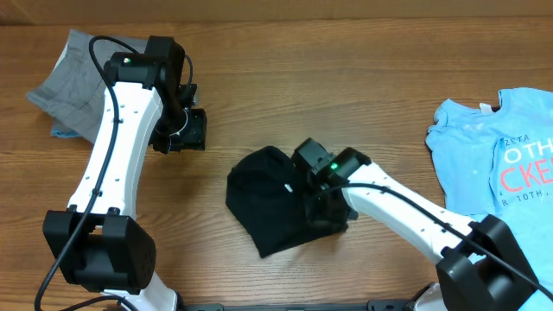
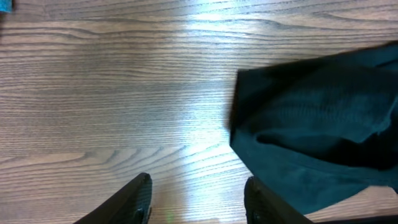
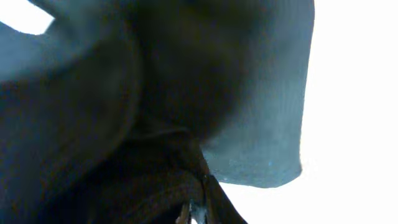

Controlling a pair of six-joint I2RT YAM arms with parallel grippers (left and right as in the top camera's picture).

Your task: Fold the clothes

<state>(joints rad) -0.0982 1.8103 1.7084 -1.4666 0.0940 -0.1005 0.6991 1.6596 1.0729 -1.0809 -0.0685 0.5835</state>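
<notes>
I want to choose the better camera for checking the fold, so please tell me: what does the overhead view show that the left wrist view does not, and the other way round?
Only overhead: the grey shorts at the picture's top left, the light blue tee at its right edge, and the right claw down on the black T-shirt, whose whole bunched shape shows. Only left wrist: the left claw seen close, its fingers apart over bare wood, holding nothing. Both: the black T-shirt and the wooden table.

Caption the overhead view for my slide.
Right hand on the crumpled black T-shirt; open left hand nearby; grey shorts and light blue printed tee lie aside.
</notes>
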